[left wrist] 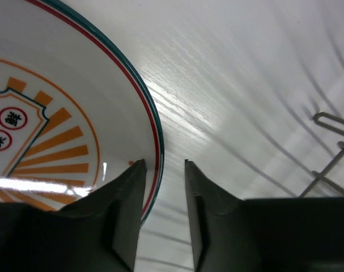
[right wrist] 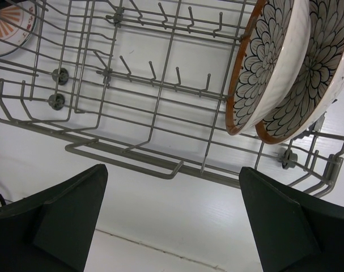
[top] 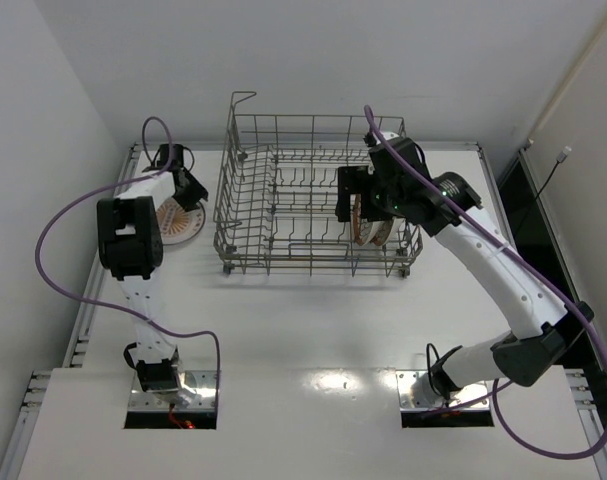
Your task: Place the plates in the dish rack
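Both flower-patterned plates [right wrist: 268, 62] stand on edge, side by side, at the right end of the dish rack [top: 283, 215]. The right claw [right wrist: 172, 221] hangs above them, spread wide and empty. Left of the rack, the left claw [left wrist: 163, 192] is narrow, its fingers straddling the rim of an orange-rayed plate [left wrist: 47, 113] on the table [top: 313, 340].

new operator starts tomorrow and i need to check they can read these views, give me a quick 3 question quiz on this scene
1. True or false: both flower-pattern plates stand on edge inside the dish rack.
2. The right gripper is: A open, holding nothing; B shut on a plate; C shut on a rack wire.
3. Fill in: the left gripper is at the rim of the orange sunburst plate, which lies on the table to the rack's ___ in the top view.
Key: 1 true; 2 A; 3 left.
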Robot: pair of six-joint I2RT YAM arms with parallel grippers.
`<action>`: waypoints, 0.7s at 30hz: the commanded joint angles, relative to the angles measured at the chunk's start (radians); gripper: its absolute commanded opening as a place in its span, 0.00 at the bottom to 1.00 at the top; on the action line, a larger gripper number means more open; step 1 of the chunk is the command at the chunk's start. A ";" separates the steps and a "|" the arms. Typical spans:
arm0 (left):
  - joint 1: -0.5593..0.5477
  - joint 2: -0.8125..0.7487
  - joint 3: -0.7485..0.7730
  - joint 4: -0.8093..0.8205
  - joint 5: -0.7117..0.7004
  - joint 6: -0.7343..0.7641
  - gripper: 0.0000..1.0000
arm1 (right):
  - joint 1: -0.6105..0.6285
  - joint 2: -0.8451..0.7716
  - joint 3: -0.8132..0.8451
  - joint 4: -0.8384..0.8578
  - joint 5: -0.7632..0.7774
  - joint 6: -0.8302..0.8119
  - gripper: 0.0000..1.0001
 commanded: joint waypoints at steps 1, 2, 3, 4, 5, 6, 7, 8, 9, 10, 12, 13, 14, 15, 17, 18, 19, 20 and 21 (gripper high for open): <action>0.009 -0.068 -0.007 0.024 0.038 -0.015 0.33 | -0.005 -0.030 -0.008 0.050 -0.012 0.010 0.99; 0.009 -0.077 -0.016 0.024 0.038 -0.015 0.37 | -0.005 -0.030 -0.017 0.050 -0.012 0.010 0.99; 0.009 -0.077 -0.016 0.024 0.038 -0.015 0.41 | -0.005 -0.041 -0.017 0.061 -0.012 0.010 0.99; 0.009 -0.089 -0.016 0.024 0.047 -0.015 0.46 | -0.005 -0.041 -0.028 0.061 -0.021 0.010 0.99; 0.018 -0.089 -0.016 0.033 0.047 -0.015 0.55 | -0.005 -0.041 -0.028 0.061 -0.021 0.010 0.99; 0.018 -0.098 -0.025 0.034 0.056 -0.015 0.58 | -0.005 -0.050 -0.028 0.072 -0.021 0.010 0.99; 0.018 -0.111 -0.025 0.043 0.057 -0.015 0.62 | -0.005 -0.050 -0.037 0.072 -0.021 0.010 0.99; 0.029 -0.111 -0.036 0.043 0.057 -0.015 0.66 | -0.005 -0.050 -0.037 0.072 -0.021 0.010 0.99; 0.029 -0.123 -0.036 0.043 0.057 -0.015 0.68 | -0.005 -0.050 -0.046 0.083 -0.030 0.010 0.99; 0.038 -0.123 -0.036 0.043 0.057 -0.015 0.68 | -0.005 -0.059 -0.046 0.092 -0.031 0.010 0.99; 0.060 -0.147 -0.045 0.023 0.044 -0.006 0.69 | -0.005 -0.059 -0.058 0.101 -0.031 0.010 0.99; 0.072 -0.161 -0.029 0.006 0.034 -0.006 0.69 | -0.005 -0.069 -0.058 0.101 -0.031 0.010 0.99; 0.087 -0.176 -0.018 -0.026 0.024 -0.006 0.69 | -0.005 -0.069 -0.068 0.101 -0.031 0.010 0.99; 0.107 -0.186 -0.018 -0.026 0.024 -0.006 0.70 | -0.005 -0.082 -0.078 0.110 -0.031 0.010 0.99; 0.197 -0.207 -0.036 -0.040 0.087 -0.036 0.70 | -0.005 -0.108 -0.112 0.119 -0.031 0.010 0.99; 0.236 -0.233 -0.079 -0.029 0.127 -0.050 0.70 | -0.005 -0.118 -0.126 0.132 -0.031 0.010 0.99; 0.312 -0.255 -0.118 0.003 0.174 -0.085 0.70 | -0.005 -0.128 -0.140 0.144 -0.031 0.010 0.99; 0.348 -0.281 -0.169 0.108 0.275 -0.107 0.70 | -0.005 -0.138 -0.166 0.144 -0.031 0.010 0.99; 0.380 -0.311 -0.280 0.174 0.320 -0.128 0.70 | -0.005 -0.153 -0.178 0.155 -0.031 0.010 0.99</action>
